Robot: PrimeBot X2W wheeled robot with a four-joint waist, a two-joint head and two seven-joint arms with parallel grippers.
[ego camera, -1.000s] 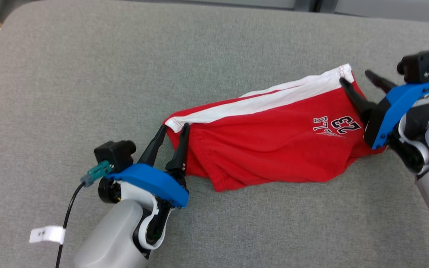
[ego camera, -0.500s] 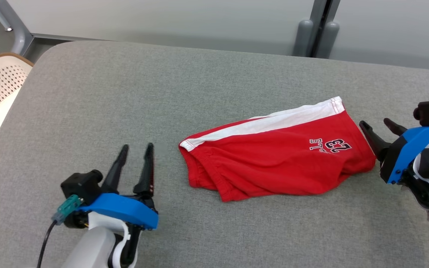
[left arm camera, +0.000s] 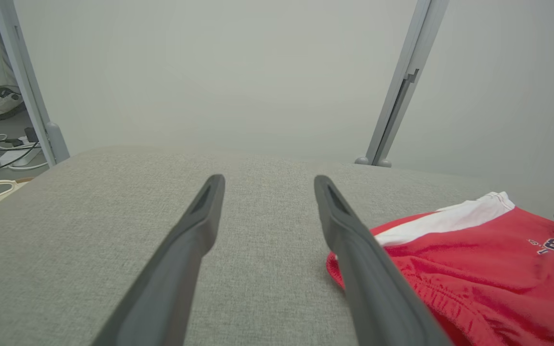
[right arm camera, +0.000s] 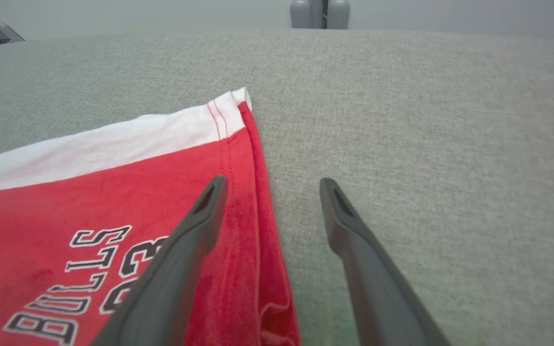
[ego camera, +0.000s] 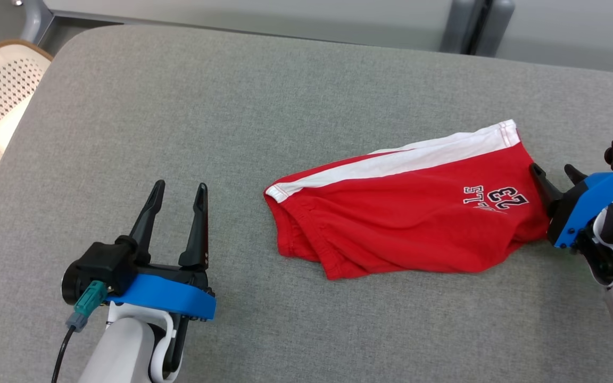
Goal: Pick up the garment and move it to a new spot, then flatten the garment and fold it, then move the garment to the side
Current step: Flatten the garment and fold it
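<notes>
the red garment [ego camera: 407,223] lies on the grey padded surface [ego camera: 205,106], right of the middle, folded into a long shape with its white band along the far edge. its long axis runs across in front of the robot, the right end tipped a little farther away. the right gripper [ego camera: 552,169] sits at that right end, jaws spread and nothing between them. in the right wrist view one finger [right arm camera: 195,230] reaches over the red hem, and i can't tell if it touches. the left gripper [ego camera: 181,185] is spread wide and empty too, off beyond the garment's left end with bare surface between. the right arm is the nearer one, so i'd judge any sideways move starts from that end.
</notes>
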